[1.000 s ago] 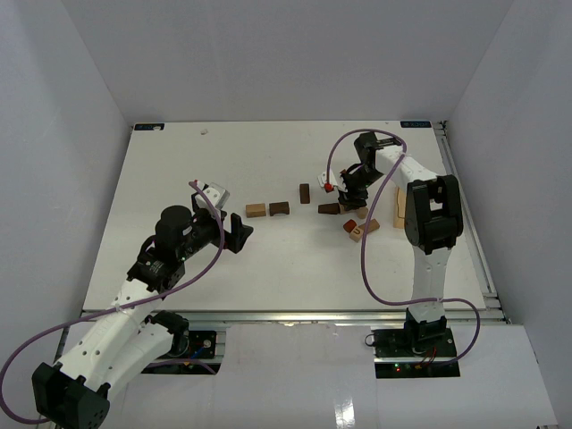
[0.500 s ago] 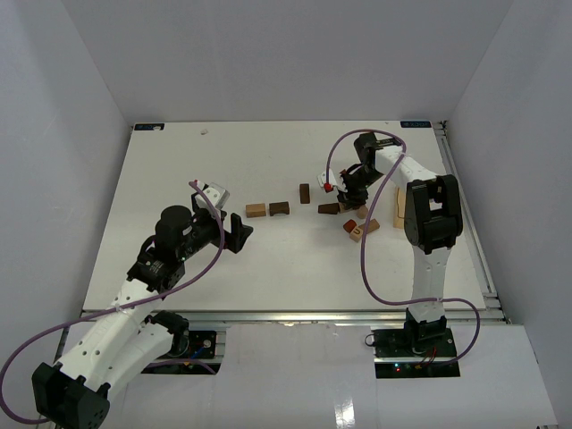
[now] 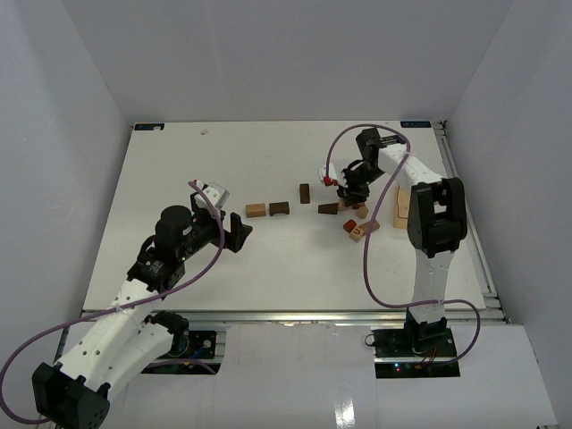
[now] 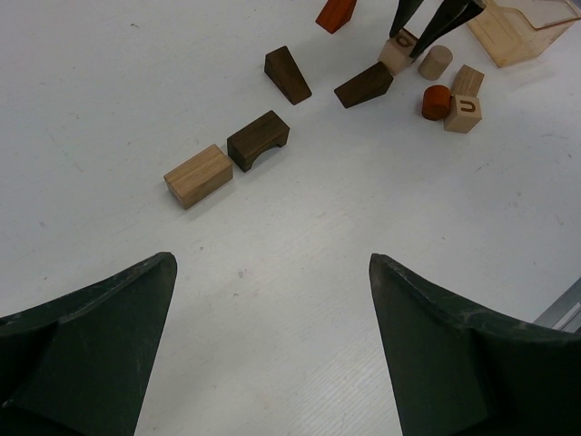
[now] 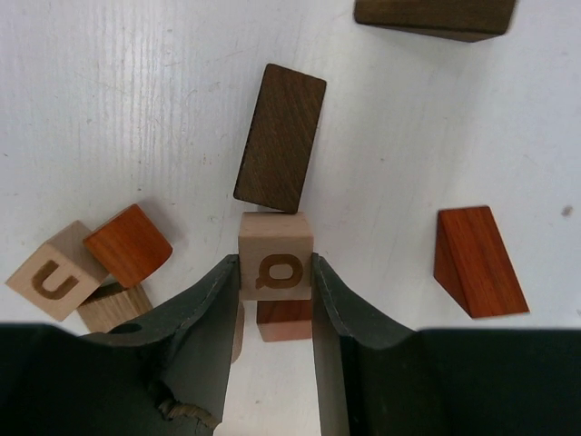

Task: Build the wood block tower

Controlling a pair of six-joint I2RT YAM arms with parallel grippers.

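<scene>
Our right hand (image 5: 275, 265) pinches a tan lettered cube (image 5: 275, 272) right over a reddish block (image 5: 284, 322), in the blocks (image 3: 357, 231) on the desk's (image 3: 268, 268) right side. We can't tell if those two touch. Our left hand (image 4: 270, 263) hangs wide open near a tan block (image 4: 199, 175) and dark arch (image 4: 258, 139).

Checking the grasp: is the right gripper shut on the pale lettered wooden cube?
Shut: on the right gripper, both dark fingers touch opposite sides of the pale lettered wooden cube, no gap showing.
</scene>
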